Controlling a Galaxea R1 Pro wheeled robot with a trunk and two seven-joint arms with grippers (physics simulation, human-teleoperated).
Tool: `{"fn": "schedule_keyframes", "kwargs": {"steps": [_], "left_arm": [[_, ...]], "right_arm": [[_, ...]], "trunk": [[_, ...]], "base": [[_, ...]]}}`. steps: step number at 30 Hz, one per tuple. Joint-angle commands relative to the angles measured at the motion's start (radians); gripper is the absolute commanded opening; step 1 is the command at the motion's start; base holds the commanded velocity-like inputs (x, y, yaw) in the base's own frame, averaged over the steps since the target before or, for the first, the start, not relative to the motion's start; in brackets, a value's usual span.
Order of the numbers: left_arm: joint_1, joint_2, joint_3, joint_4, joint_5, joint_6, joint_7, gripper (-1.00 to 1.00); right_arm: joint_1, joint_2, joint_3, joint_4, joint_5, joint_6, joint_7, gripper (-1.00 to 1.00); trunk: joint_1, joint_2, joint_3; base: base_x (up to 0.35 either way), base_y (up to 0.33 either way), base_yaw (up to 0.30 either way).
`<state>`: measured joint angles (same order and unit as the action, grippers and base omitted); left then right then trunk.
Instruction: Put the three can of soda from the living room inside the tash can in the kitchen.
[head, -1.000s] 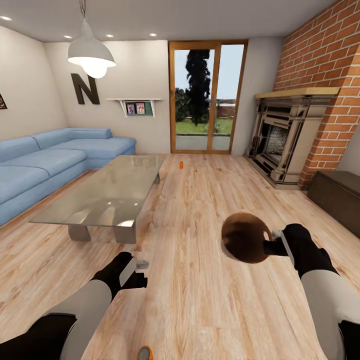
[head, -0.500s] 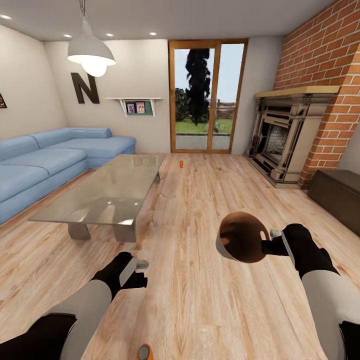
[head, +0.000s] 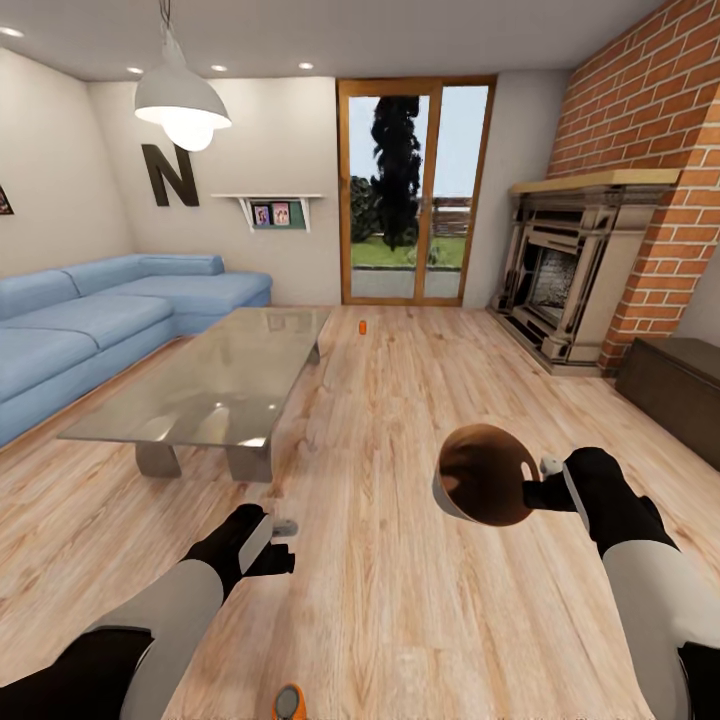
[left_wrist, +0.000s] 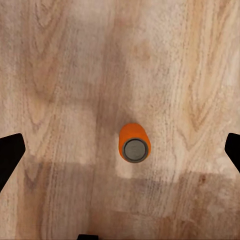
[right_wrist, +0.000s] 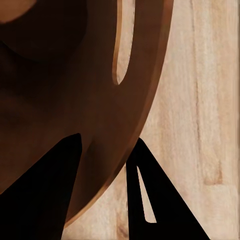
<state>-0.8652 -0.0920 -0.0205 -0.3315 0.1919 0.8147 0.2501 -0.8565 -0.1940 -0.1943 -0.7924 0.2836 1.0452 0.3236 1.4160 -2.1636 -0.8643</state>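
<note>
In the head view my right gripper (head: 545, 492) is shut on the rim of the copper-brown tash can (head: 485, 488) and holds it above the wood floor, tipped on its side. The right wrist view shows the dark fingers (right_wrist: 50, 195) clamping the tash can's rim (right_wrist: 107, 125). An orange can of soda (head: 290, 705) stands on the floor close to me, under my left gripper (head: 280, 543). That can (left_wrist: 134, 145) is upright between the widely parted left fingers (left_wrist: 10, 155), which are open and hold nothing. Another orange can of soda (head: 362, 327) stands far off beside the glass doors.
A glass-topped low table (head: 215, 385) stands ahead on the left, with the blue corner sofa (head: 80, 330) behind it. A brick fireplace (head: 565, 270) and a dark low cabinet (head: 680, 385) line the right side. Wood-framed glass doors (head: 415, 190) close the far wall.
The tash can in my right gripper has shifted slightly left and tilted a little. The left arm and the cans have stayed put.
</note>
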Motion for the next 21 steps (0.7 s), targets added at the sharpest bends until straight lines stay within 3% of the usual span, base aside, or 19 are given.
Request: {"fn": "schedule_keyframes", "kwargs": {"steps": [1, 21], "left_arm": [[0.0, 0.0, 0.0, 0.0, 0.0, 0.0, 0.0, 1.0], [0.0, 0.0, -0.003, 0.0, 0.0, -0.002, 0.0, 1.0]], "right_arm": [[-0.001, 0.0, 0.0, -0.001, -0.026, 0.002, 0.002, -1.0], [0.0, 0.001, 0.001, -0.001, -0.023, 0.002, 0.0, -1.0]], "trunk": [[0.004, -0.007, -0.003], [0.08, -0.147, -0.066]], "base": [[0.0, 0.0, 0.0], [0.0, 0.0, 0.0]]}}
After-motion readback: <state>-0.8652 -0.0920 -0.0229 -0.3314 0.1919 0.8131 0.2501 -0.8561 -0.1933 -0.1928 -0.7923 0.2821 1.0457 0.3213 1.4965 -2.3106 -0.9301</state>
